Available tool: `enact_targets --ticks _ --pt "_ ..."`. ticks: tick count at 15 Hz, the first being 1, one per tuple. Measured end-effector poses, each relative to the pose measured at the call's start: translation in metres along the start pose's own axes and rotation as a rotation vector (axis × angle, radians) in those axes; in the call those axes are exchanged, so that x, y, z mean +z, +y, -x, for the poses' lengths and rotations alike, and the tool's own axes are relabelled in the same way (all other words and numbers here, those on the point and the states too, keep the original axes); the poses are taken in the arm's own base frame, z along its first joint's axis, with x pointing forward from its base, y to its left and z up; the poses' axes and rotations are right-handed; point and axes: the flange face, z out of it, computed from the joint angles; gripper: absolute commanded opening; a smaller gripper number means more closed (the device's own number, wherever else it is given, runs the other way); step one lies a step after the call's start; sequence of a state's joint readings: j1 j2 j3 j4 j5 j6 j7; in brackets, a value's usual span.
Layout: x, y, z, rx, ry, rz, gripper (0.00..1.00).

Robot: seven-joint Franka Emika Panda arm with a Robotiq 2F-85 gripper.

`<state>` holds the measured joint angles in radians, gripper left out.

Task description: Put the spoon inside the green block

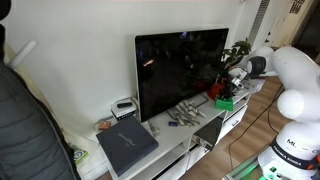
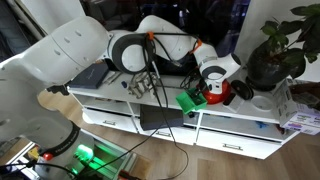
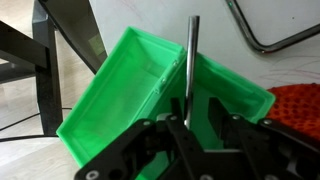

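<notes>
The black TV (image 1: pixel 180 70) stands on the white cabinet (image 1: pixel 170 148), close behind my work zone. The flat grey slab (image 1: pixel 126 145) lies well apart. The green block (image 3: pixel 130 90) sits tilted just below my gripper (image 3: pixel 185 130), its open cavity facing me and a red object (image 3: pixel 300 105) just beside it. My jaws are opening around the spoon's thin handle, which extends over the cavity. The spoon is probably stiff, light, slippery metal, so it needs a firm grip. The block is probably light, and touching its wall may shift it.
</notes>
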<state>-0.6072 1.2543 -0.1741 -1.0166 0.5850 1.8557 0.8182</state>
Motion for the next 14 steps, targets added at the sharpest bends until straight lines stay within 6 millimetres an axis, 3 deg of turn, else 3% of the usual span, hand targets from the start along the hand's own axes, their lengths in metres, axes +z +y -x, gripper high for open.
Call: enact_targets --ticks 3,6,7,8,9,10,14 --pt "-0.004 -0.007 0.007 -0.005 -0.008 -0.010 0.65" --pt "-0.007 -0.014 0.016 -0.019 -0.017 -0.020 0.50" --pt "-0.007 -0.016 0.019 -0.023 -0.021 -0.023 0.50" --pt "-0.007 -0.017 0.021 -0.027 -0.025 -0.025 0.42" --pt "-0.007 -0.019 0.024 -0.031 -0.028 -0.028 0.44" --pt "-0.007 -0.021 0.026 -0.034 -0.031 -0.030 0.39" --pt "-0.005 -0.025 0.034 -0.045 -0.037 -0.032 0.35"
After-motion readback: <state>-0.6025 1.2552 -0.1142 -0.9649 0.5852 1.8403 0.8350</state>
